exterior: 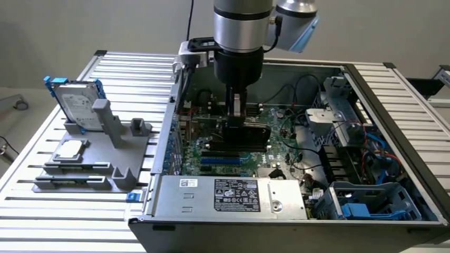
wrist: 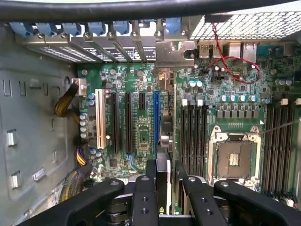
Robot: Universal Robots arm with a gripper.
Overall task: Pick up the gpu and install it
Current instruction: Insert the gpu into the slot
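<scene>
My gripper (exterior: pixel 237 113) reaches down into the open computer case (exterior: pixel 162 158) and is shut on the gpu (exterior: pixel 247 138). The card hangs on edge, its black cooler facing the exterior camera, just above the large green motherboard (exterior: pixel 211 153). In the wrist view the gpu (wrist: pixel 165 134) appears edge-on between my two black fingers (wrist: pixel 151 172). It runs toward its silver end bracket (wrist: pixel 173 54) at the case's rear slots. The card sits beside the blue expansion slot (wrist: pixel 156 117); I cannot tell whether it touches the board.
A silver hard drive in a blue frame (exterior: pixel 74 100) stands on a grey holder (exterior: pixel 91 158) outside the case. A power supply (exterior: pixel 225 195) fills the case's near end. Memory slots (wrist: pixel 193 136), a CPU socket (wrist: pixel 233 157) and red cables (wrist: pixel 230 61) flank the card.
</scene>
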